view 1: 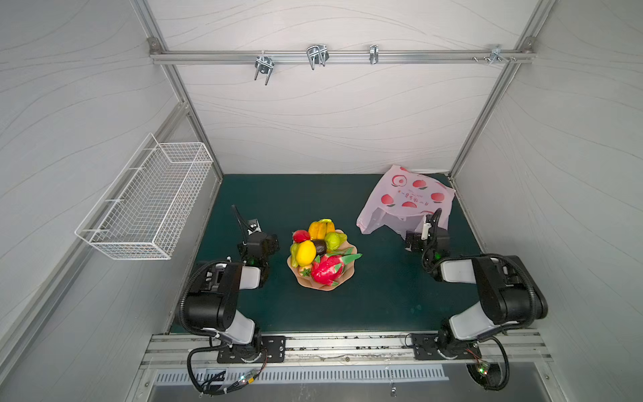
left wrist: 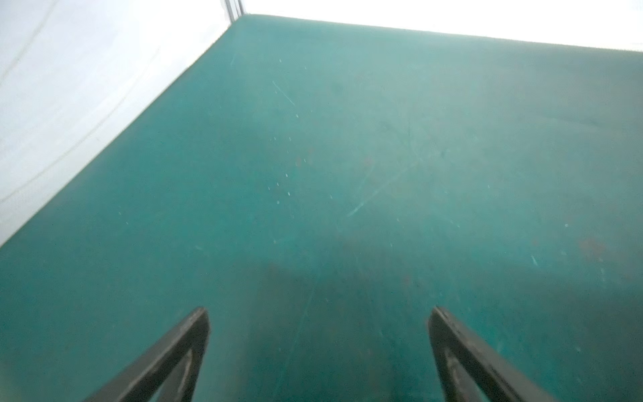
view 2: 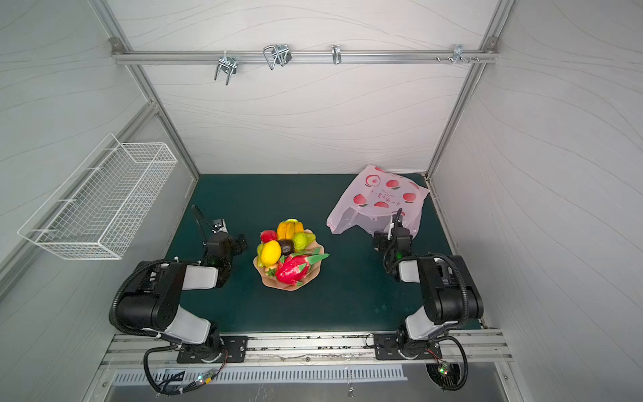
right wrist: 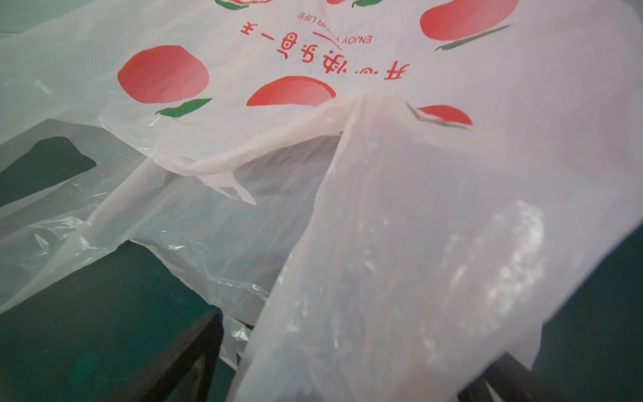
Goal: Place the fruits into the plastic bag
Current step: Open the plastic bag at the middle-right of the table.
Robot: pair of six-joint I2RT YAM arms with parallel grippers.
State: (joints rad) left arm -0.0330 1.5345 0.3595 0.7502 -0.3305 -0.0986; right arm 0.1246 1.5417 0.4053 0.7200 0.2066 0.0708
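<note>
The fruits are piled on a peach scalloped plate (view 1: 323,287) at the middle of the green mat: a pink-red dragon fruit (view 1: 327,269), lemon (view 1: 305,252), banana bunch (view 1: 322,228), red apple (view 1: 301,236), dark avocado (view 1: 318,247) and green pear (view 1: 334,240). The plastic bag (view 1: 407,195) (right wrist: 313,69) lies flat at the back right, handle loops toward me. My left gripper (view 1: 266,242) (left wrist: 318,313) stands open over bare mat, left of the plate. My right gripper (view 1: 424,240) (right wrist: 360,334) is open at the bag's near edge, and one handle loop (right wrist: 400,243) drapes between its fingers.
A white wire basket (view 1: 146,205) hangs on the left wall. Metal hooks (view 1: 316,55) sit on a rail along the back wall. Walls close the mat (left wrist: 348,156) on the left, back and right; the arm bases stand on the front rail.
</note>
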